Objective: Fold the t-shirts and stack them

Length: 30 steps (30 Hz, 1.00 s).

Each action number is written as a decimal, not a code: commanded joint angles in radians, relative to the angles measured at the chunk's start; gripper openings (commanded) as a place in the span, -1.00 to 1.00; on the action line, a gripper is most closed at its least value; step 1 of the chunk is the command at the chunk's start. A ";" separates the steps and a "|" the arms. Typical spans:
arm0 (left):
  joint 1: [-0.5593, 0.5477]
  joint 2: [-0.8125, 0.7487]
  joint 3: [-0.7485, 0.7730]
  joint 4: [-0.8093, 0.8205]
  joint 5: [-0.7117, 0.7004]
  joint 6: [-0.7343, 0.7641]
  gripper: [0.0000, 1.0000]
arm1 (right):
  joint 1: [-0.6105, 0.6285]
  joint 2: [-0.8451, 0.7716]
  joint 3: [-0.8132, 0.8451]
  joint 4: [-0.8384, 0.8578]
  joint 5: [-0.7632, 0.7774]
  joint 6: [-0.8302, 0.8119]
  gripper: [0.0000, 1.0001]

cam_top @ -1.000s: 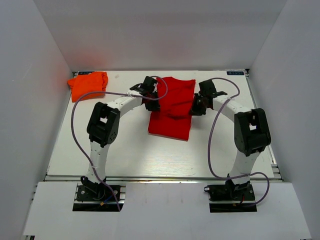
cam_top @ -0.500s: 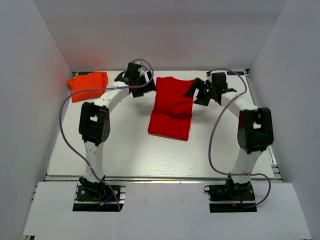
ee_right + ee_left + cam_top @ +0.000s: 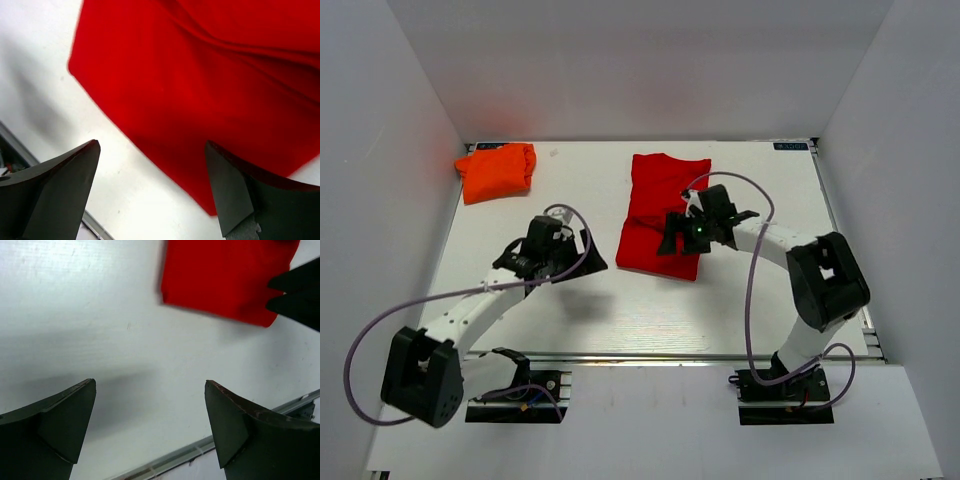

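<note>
The red t-shirt lies folded into a tall rectangle in the middle of the table. The orange t-shirt sits bundled at the far left corner. My left gripper hovers open over bare table left of the red shirt's near end. In the left wrist view the red t-shirt lies at the upper right and nothing lies between the fingers. My right gripper hangs open above the near right part of the red t-shirt, gripping nothing.
White walls close in the table on three sides. A metal rail runs along the near edge. Purple cables loop from both arms. The right gripper's dark tips show at the right edge of the left wrist view.
Both grippers have opened and left the far end of the red shirt. The left arm swung back to the near left; the right arm came down over the shirt's near end.
</note>
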 commanded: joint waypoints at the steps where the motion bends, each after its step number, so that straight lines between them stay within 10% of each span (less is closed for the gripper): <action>1: 0.002 -0.103 -0.065 -0.043 0.018 -0.012 0.99 | 0.032 0.049 0.078 0.056 0.046 -0.023 0.81; 21: 0.002 -0.181 -0.097 -0.112 0.031 0.019 0.99 | 0.000 0.410 0.656 -0.073 0.310 -0.003 0.81; 30: -0.016 0.098 0.022 0.061 0.091 0.124 0.99 | -0.005 -0.075 0.123 -0.034 0.300 0.055 0.81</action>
